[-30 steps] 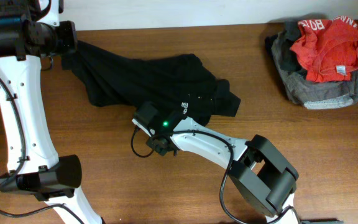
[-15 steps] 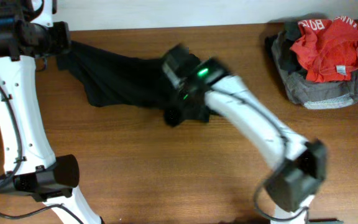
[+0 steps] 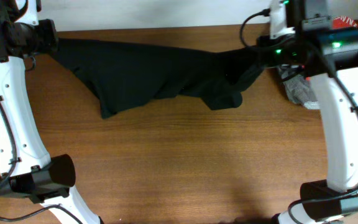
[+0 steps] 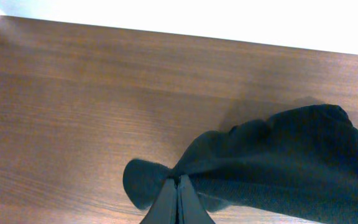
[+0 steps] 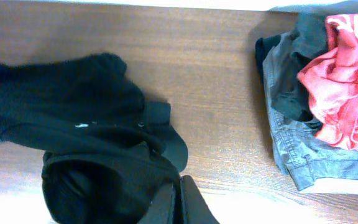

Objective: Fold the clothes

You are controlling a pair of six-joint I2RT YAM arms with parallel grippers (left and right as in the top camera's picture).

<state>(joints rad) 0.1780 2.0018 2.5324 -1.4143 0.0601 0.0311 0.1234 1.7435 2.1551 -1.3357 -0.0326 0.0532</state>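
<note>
The black garment (image 3: 160, 74) hangs stretched across the far half of the table between my two grippers, its lower folds sagging toward the wood. My left gripper (image 3: 53, 43) is shut on its left end at the far left; the wrist view shows the cloth (image 4: 278, 162) pinched at my closed fingertips (image 4: 179, 183). My right gripper (image 3: 260, 55) is shut on its right end at the far right; its wrist view shows bunched black cloth (image 5: 86, 149) against the closed fingers (image 5: 178, 186). A small white mark shows on the black cloth there.
A red garment with white lettering (image 5: 347, 74) lies on a grey garment (image 5: 297, 143) at the far right of the table; the grey one also shows in the overhead view (image 3: 298, 92), partly behind my right arm. The wooden table's far edge (image 3: 166, 27) runs just behind the black garment.
My right arm swung from the table's middle up to the far right, pulling the black garment's right end with it. The garment went from a heap to a stretched band. The left gripper held its end.
</note>
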